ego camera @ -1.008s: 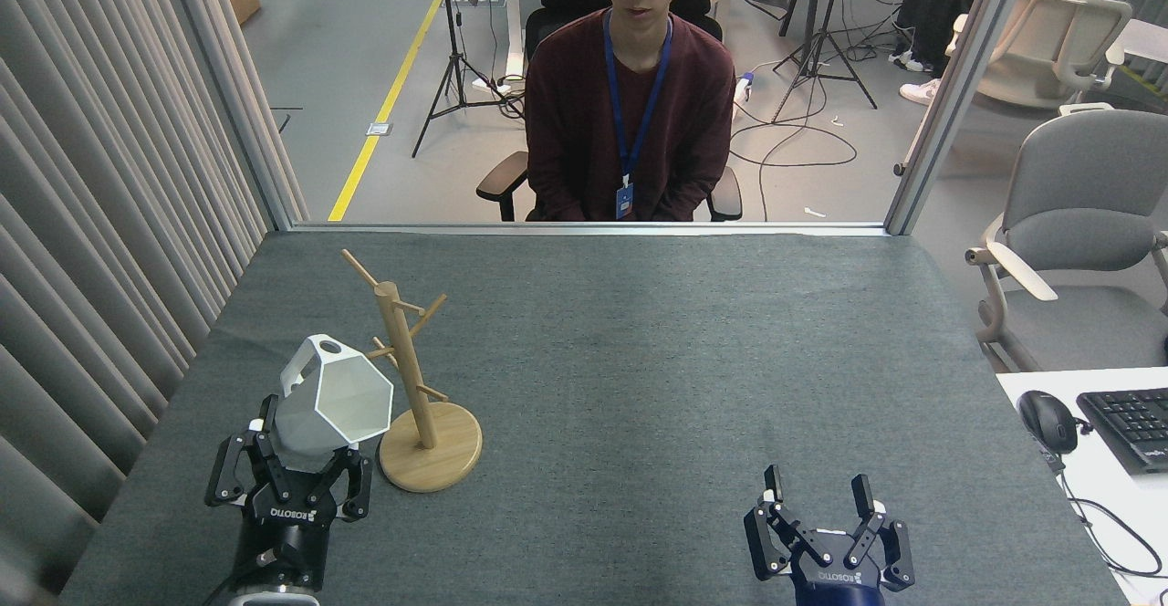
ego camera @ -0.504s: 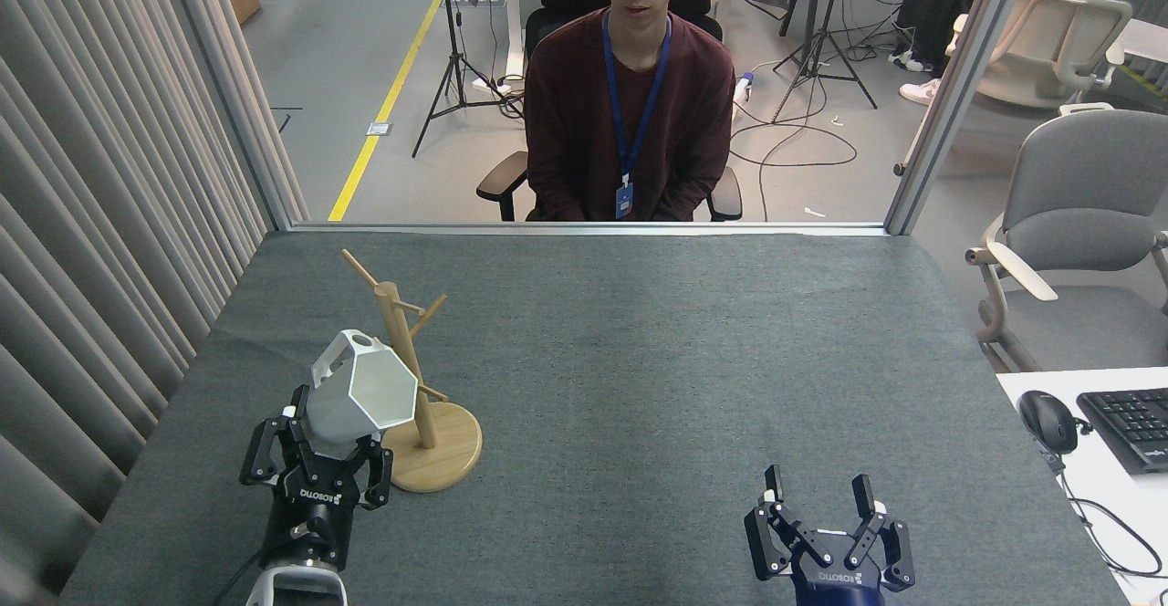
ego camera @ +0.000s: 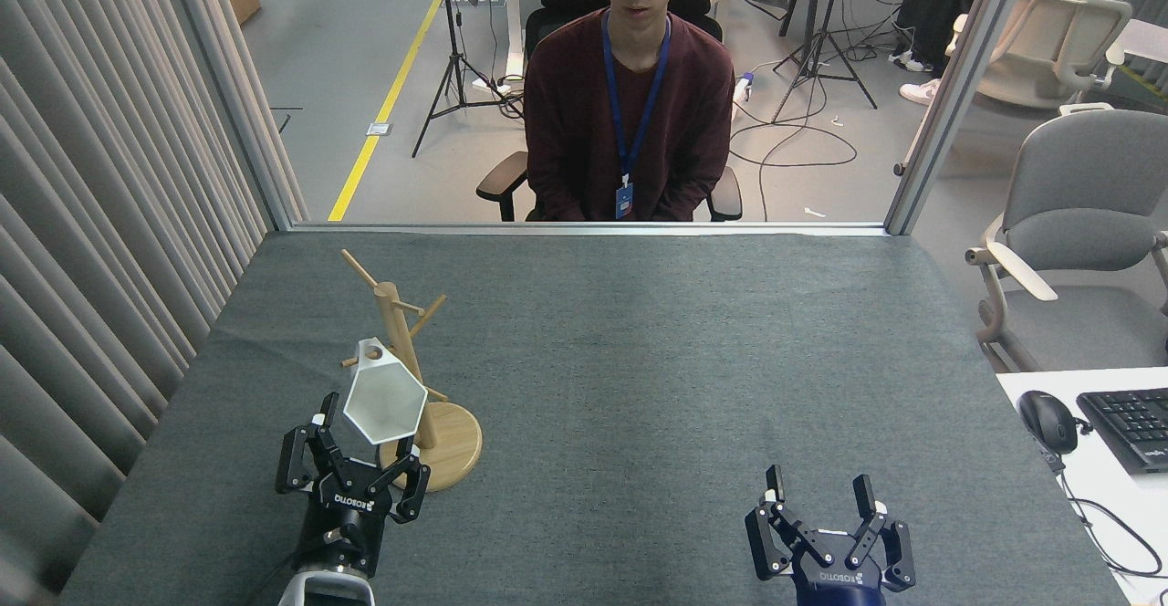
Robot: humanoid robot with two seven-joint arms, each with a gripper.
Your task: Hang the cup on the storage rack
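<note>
The white faceted cup point(ego camera: 384, 398) hangs tilted in the air with its mouth towards me. Its pierced rim tab point(ego camera: 371, 348) sits on top, close against the post of the wooden storage rack point(ego camera: 400, 332) and next to a low left peg; I cannot tell whether the peg is through the hole. My left gripper point(ego camera: 365, 425) is just below the cup, its fingers wide open, over the rack's round base point(ego camera: 456, 446). My right gripper point(ego camera: 817, 480) rests open and empty near the front right of the table.
The grey felt table point(ego camera: 639, 360) has a curtain wall along its left side. A person sits in a chair beyond the far edge. A white desk with a mouse point(ego camera: 1048, 420) and keyboard point(ego camera: 1127, 423) adjoins the right front corner.
My left gripper has carried the cup to the right and forward, from beside the rack to right against its post. The cup has turned its mouth towards me. The right arm has stayed still.
</note>
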